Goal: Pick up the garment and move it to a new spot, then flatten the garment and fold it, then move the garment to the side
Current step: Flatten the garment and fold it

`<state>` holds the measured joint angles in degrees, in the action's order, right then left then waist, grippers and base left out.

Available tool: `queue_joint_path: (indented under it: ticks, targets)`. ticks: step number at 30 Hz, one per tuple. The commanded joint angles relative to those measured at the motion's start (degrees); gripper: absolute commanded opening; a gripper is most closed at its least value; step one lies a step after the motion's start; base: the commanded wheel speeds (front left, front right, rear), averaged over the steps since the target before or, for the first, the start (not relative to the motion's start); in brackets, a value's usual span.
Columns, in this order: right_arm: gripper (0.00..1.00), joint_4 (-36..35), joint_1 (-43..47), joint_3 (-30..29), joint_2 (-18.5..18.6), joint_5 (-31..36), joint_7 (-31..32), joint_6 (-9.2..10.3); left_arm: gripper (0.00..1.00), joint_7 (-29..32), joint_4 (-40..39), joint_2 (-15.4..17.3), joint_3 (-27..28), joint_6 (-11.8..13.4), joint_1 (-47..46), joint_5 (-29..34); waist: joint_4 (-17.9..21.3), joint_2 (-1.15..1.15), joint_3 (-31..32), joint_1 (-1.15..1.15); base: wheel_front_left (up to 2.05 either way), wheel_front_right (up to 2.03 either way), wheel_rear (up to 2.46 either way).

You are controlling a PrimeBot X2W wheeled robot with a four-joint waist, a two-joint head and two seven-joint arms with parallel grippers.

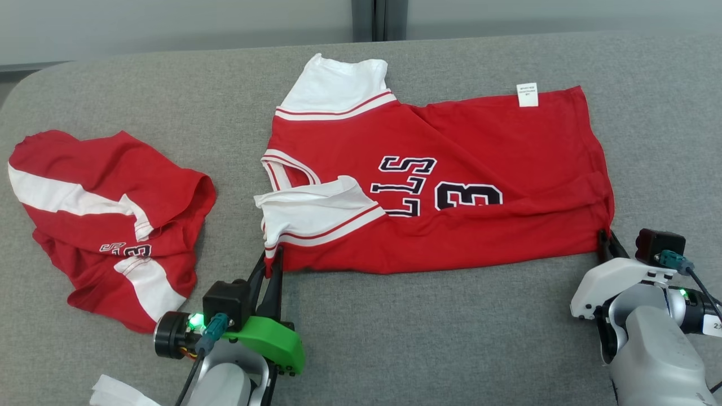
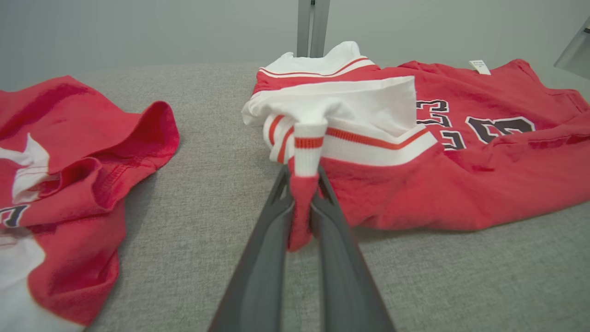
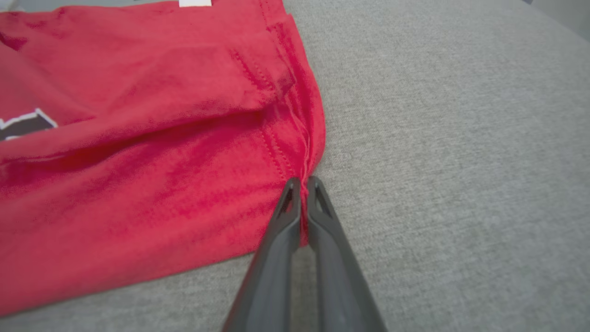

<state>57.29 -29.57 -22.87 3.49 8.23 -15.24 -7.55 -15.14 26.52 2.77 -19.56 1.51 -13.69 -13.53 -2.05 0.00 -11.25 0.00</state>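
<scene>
- Looking at the red jersey (image 1: 451, 186), lying spread across the middle of the grey tabletop (image 1: 451, 338), neck end pointing left and hem pointing right.
- Pinching the near left corner, just beside the white sleeve (image 1: 316, 211), with the left tool (image 1: 271, 262), pressing its two fingers together on a small fold of cloth.
- Pinching the near hem corner with the right tool (image 1: 606, 237), pressing its fingers together on the red edge.
- Holding the two near corners far apart, probably for pulling the near edge tight and straight.
- Gripping both ends at once, likely for straightening the whole near edge evenly on the table.
- Showing a long crease along the near half and the near sleeve flopped over the front, so probably needing more smoothing before a neat fold.
- Showing a white label (image 1: 527, 94) sticking up at the far hem.
- Leaving a second red jersey (image 1: 107, 220) crumpled at the left, well apart and out of the way.
</scene>
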Motion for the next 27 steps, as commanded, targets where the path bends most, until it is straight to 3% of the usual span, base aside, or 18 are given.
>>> queue_joint_path:
  ticks: [1, 15, 22, 27]
  targets:
    - [0.00, 0.8, 0.5, 0.1, 0.4, -1.8, 0.2, 0.12, 0.00, 0.0, 0.5, 0.2, 0.4, 0.0, -0.5, 0.3, 0.3, 0.00, 0.5, 0.00, 0.00, 0.00, 0.00]
    - [0.00, -4.4, 6.0, 13.9, 4.7, -19.8, 1.6, 0.11, 0.00, 0.0, 6.0, 0.4, 2.5, -0.9, 2.9, 0.2, 1.0, 0.00, 7.0, 0.00, 0.00, 0.00, 0.00]
    - [0.00, -15.0, 13.5, 22.6, 8.9, -31.4, 9.6, 0.11, 0.00, 0.0, 6.6, 1.4, 3.2, -1.4, 5.0, 0.4, 1.5, 0.00, 9.8, 0.00, 0.00, 0.00, 0.00]
    - [0.00, -21.4, 19.0, 25.0, 12.0, -36.0, 17.3, 0.11, 0.00, 0.4, 7.3, 1.7, 2.7, -1.8, 6.6, 0.2, 1.8, 0.00, 11.2, 0.00, 0.00, 0.00, 0.00]
